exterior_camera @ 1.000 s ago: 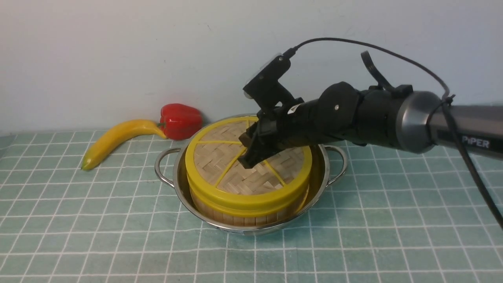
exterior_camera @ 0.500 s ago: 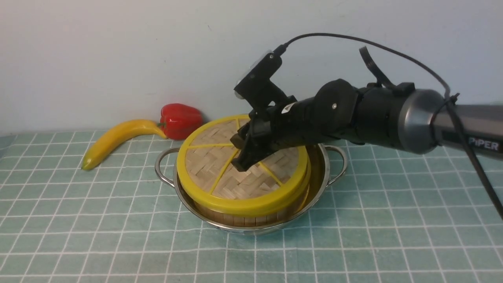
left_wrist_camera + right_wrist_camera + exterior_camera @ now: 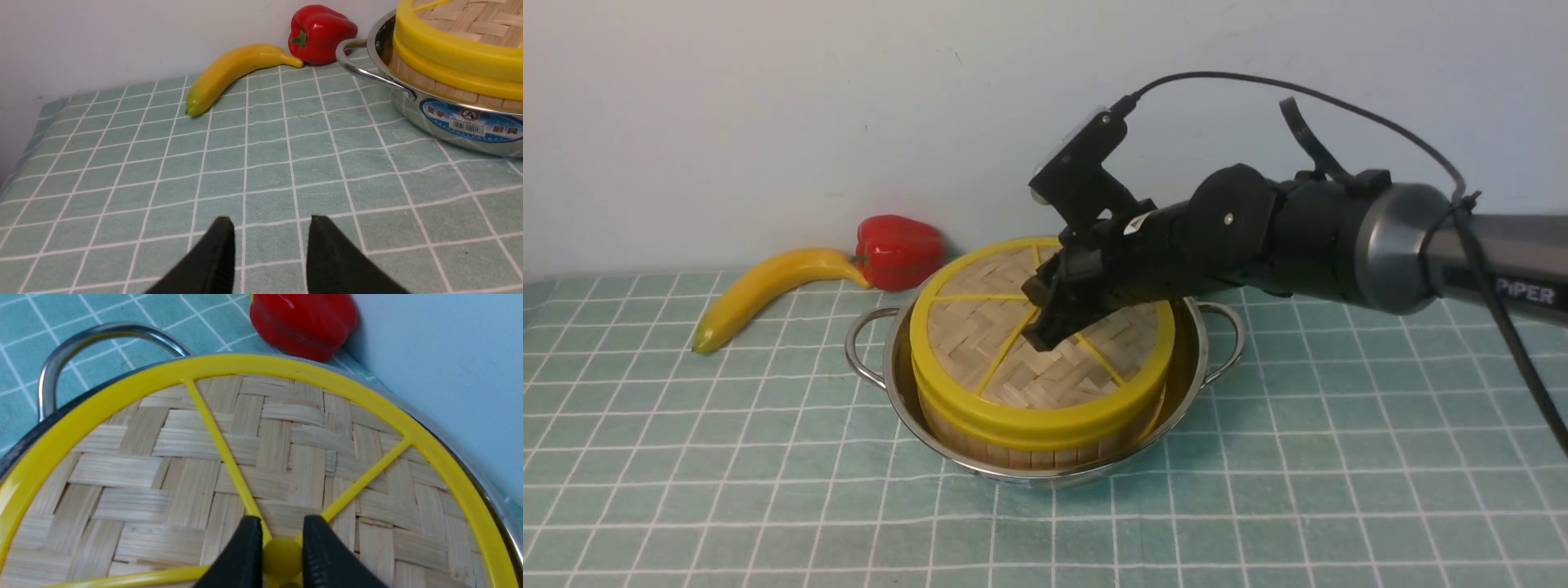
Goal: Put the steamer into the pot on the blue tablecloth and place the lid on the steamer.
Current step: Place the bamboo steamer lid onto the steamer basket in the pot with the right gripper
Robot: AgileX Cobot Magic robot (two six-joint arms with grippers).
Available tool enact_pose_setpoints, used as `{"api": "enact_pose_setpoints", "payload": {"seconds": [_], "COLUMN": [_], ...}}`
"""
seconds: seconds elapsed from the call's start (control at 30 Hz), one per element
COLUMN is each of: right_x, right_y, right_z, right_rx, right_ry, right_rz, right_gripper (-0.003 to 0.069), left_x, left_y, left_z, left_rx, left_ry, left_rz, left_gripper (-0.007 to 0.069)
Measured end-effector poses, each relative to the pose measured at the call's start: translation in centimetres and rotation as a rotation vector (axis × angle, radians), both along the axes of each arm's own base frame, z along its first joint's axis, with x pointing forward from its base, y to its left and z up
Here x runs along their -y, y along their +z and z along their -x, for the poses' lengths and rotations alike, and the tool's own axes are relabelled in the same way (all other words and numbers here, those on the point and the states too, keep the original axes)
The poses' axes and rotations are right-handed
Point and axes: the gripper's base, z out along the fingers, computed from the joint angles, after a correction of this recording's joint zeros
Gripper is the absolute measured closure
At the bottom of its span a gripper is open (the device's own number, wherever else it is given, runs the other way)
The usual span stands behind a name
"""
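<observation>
Your right pincer (image 3: 1045,331) is clamped on the small yellow centre knob (image 3: 282,559) of the woven-bamboo lid (image 3: 1029,376), one finger on each side of it. The lid sits on the steamer (image 3: 1013,449), its yellow rim over the steamer's rim, about centred. The steamer stands inside the stainless-steel pot (image 3: 915,408), which rests near the middle of the blue tablecloth (image 3: 686,457), toward its far edge. Your left pincer (image 3: 269,253) hangs well above bare cloth near the front left, its fingers parted and empty. A yellow banana (image 3: 768,294) and a red bell pepper (image 3: 898,249) lie along the far edge, left of the pot.
</observation>
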Motion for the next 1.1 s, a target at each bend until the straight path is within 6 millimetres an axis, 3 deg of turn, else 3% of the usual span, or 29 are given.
{"api": "enact_pose_setpoints", "payload": {"seconds": [0.77, 0.83, 0.93, 0.97, 1.03, 1.1], "right_x": [-0.19, -0.2, -0.21, -0.21, -0.18, -0.15], "right_y": [-0.95, -0.88, -1.04, -1.04, -0.77, -0.55], "right_z": [-0.21, -0.22, -0.05, -0.05, -0.01, 0.06], "right_rx": [-0.02, -0.018, -0.035, -0.035, -0.03, -0.028], "right_ry": [-0.002, -0.002, 0.01, 0.01, 0.01, 0.011], "right_rz": [0.002, 0.001, 0.007, 0.007, 0.004, 0.002], "right_gripper": [0.0522, 0.0503, 0.0357, 0.0357, 0.0232, 0.0201], "left_x": [0.0, 0.0, 0.0, 0.0, 0.0, 0.0], "left_y": [0.0, 0.0, 0.0, 0.0, 0.0, 0.0], "left_z": [0.0, 0.0, 0.0, 0.0, 0.0, 0.0], "left_rx": [0.0, 0.0, 0.0, 0.0, 0.0, 0.0], "left_ry": [0.0, 0.0, 0.0, 0.0, 0.0, 0.0], "left_rz": [0.0, 0.0, 0.0, 0.0, 0.0, 0.0], "left_gripper": [0.0382, 0.0382, 0.0382, 0.0382, 0.0382, 0.0382]}}
